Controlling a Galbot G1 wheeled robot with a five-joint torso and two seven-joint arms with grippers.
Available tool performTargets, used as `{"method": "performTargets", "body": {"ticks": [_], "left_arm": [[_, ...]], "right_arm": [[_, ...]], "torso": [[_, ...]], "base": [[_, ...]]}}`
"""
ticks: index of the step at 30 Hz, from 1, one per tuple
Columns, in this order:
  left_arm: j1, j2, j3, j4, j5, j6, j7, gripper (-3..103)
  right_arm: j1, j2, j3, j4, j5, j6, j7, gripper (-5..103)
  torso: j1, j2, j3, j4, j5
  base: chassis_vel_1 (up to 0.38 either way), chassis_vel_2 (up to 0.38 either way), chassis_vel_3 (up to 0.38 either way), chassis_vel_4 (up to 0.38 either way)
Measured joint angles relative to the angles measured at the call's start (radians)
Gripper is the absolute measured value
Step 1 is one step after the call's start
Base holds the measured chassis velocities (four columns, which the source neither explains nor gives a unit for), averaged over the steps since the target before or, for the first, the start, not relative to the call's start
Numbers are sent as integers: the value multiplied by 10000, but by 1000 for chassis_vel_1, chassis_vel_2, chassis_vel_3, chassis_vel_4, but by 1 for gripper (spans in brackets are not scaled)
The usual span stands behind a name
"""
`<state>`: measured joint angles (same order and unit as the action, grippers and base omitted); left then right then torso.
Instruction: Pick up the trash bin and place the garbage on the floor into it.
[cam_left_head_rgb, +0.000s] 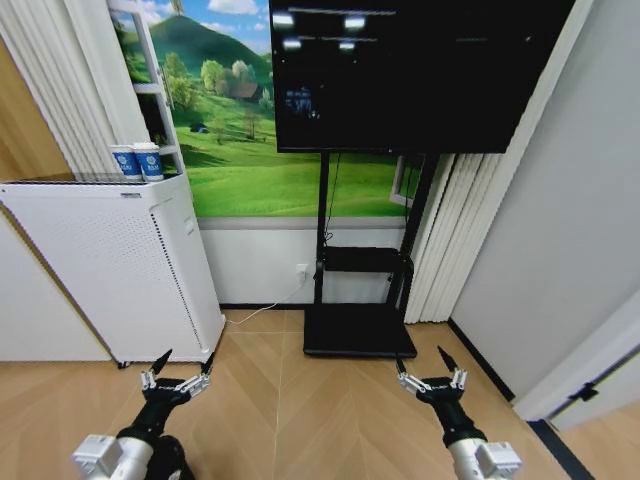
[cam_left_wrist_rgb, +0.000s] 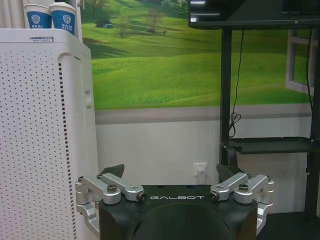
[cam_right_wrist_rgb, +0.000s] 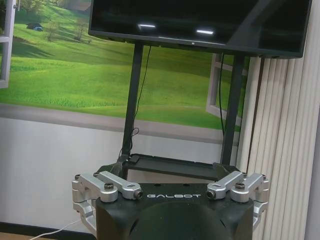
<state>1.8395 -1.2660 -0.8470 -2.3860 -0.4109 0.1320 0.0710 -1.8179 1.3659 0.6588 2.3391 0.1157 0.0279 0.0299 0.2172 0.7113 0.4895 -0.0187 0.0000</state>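
Both grippers — left (cam_left_head_rgb: 180, 367), right (cam_left_head_rgb: 428, 363) — are hovering over the floor (cam_left_head_rgb: 300, 420) before the TV stand (cam_left_head_rgb: 358, 330), jaws wide and empty; "GALBOT" is showing on each wrist.

Herringbone wood floor (cam_left_head_rgb: 300, 400), light tan. Back wall carries a green meadow mural (cam_left_head_rgb: 250, 150) above a white lower panel. Black TV (cam_left_head_rgb: 410, 70) on a black stand (cam_left_head_rgb: 360, 300), ceiling lights reflected in the screen. White perforated cabinet unit (cam_left_head_rgb: 110, 270) left; pleated white curtain (cam_left_head_rgb: 455, 240) right.
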Motion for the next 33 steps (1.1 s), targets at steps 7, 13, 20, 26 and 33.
{"method": "performTargets", "body": {"ticks": [7, 13, 20, 26, 33], "left_arm": [[0, 0, 0, 0, 0, 0, 0, 100], [0, 1, 0, 0, 0, 0, 0, 100], [0, 0, 0, 0, 0, 0, 0, 100], [0, 0, 0, 0, 0, 0, 0, 100], [1, 0, 0, 0, 0, 0, 1, 100]], "right_arm": [[0, 0, 0, 0, 0, 0, 0, 100], [0, -1, 0, 0, 0, 0, 0, 100], [0, 0, 0, 0, 0, 0, 0, 100], [1, 0, 0, 0, 0, 0, 0, 100], [1, 0, 1, 0, 0, 0, 0, 100]], "torso": [[66, 161, 95, 0, 0], [67, 160, 94, 0, 0], [59, 127, 76, 0, 0], [47, 102, 61, -1, 1], [35, 84, 48, -1, -5]], "base": [[0, 0, 0, 0], [0, 0, 0, 0], [0, 0, 0, 0], [81, -67, -79, 75], [185, -181, -188, 185]]}}
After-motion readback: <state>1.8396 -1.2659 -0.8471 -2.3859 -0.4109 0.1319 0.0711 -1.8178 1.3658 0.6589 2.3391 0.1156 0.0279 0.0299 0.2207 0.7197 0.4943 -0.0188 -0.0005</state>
